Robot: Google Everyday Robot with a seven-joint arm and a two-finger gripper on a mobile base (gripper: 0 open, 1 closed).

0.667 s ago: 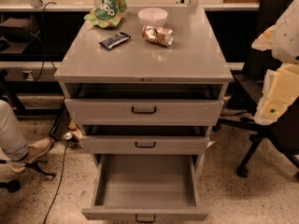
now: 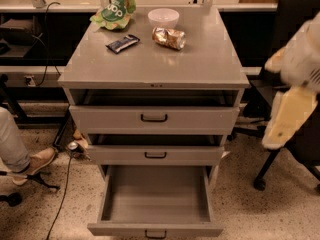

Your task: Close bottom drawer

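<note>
The bottom drawer sits open at 6 o'clock. The pincer at 3 o'clock, spread or not I cannot tell, should push its front straight in

The pale arm and its claw, at the right edge of the view beside the cabinet, now sit lower than before and slightly nearer the cabinet's side, the claw about level with the top drawer.
</note>
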